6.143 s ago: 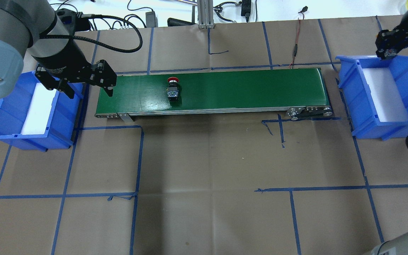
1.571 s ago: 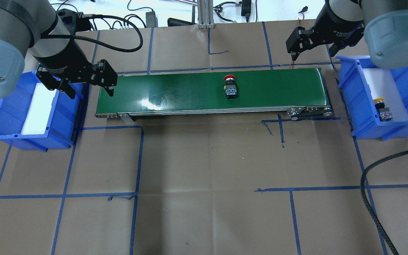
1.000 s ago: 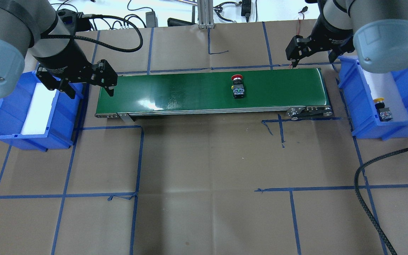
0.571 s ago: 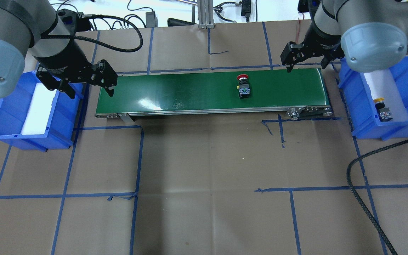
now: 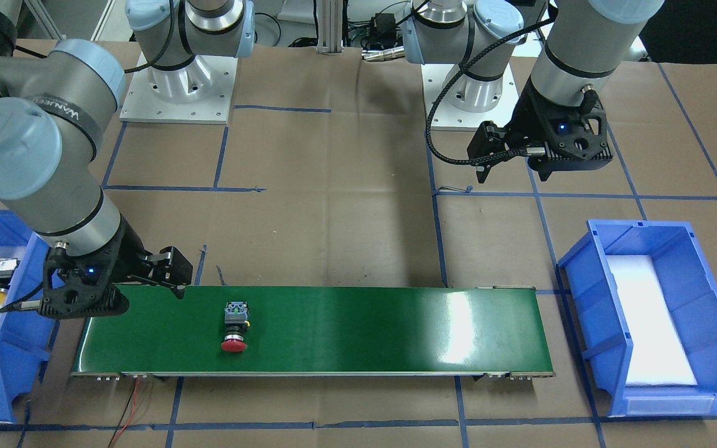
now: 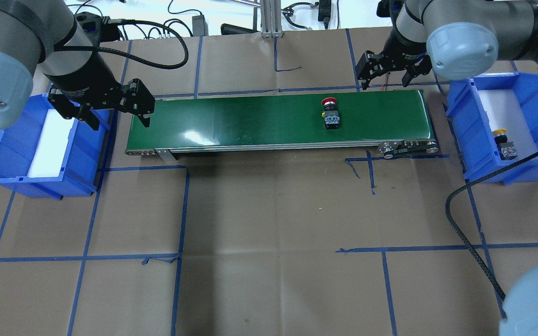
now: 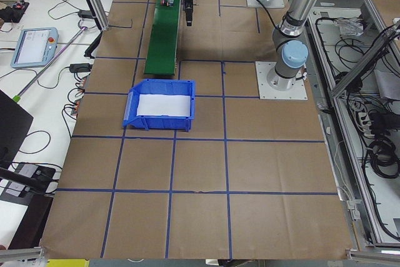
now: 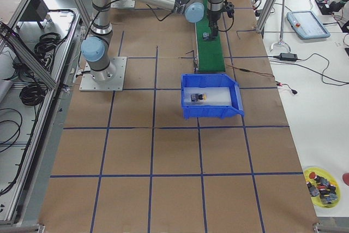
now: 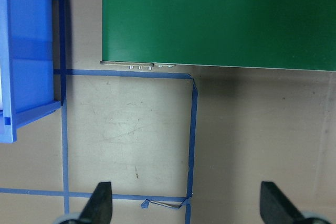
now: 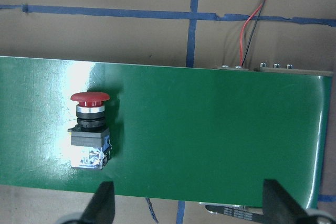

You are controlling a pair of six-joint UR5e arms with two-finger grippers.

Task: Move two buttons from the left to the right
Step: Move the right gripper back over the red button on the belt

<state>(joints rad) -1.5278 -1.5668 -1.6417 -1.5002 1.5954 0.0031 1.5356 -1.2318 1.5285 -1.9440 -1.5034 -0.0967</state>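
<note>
Conveyor belt [image 6: 250,121] carrying red button [image 6: 331,114] on its side, toward right end. Yellow button [image 6: 504,143] lying in right blue bin [image 6: 460,126]. Right gripper [image 6: 385,84] hovering over belt's far edge, fingers wide apart. Left gripper [image 6: 119,122] hanging beside belt's left end, fingers spread too.

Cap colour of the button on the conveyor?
Red. The button on the conveyor belt shows its red cap best in the right wrist view.

The brown-papered, blue-taped table [image 6: 269,210] carries a green conveyor [image 6: 259,121] between a blue left bin [image 6: 82,154] and a blue right bin [image 6: 472,135].
</note>
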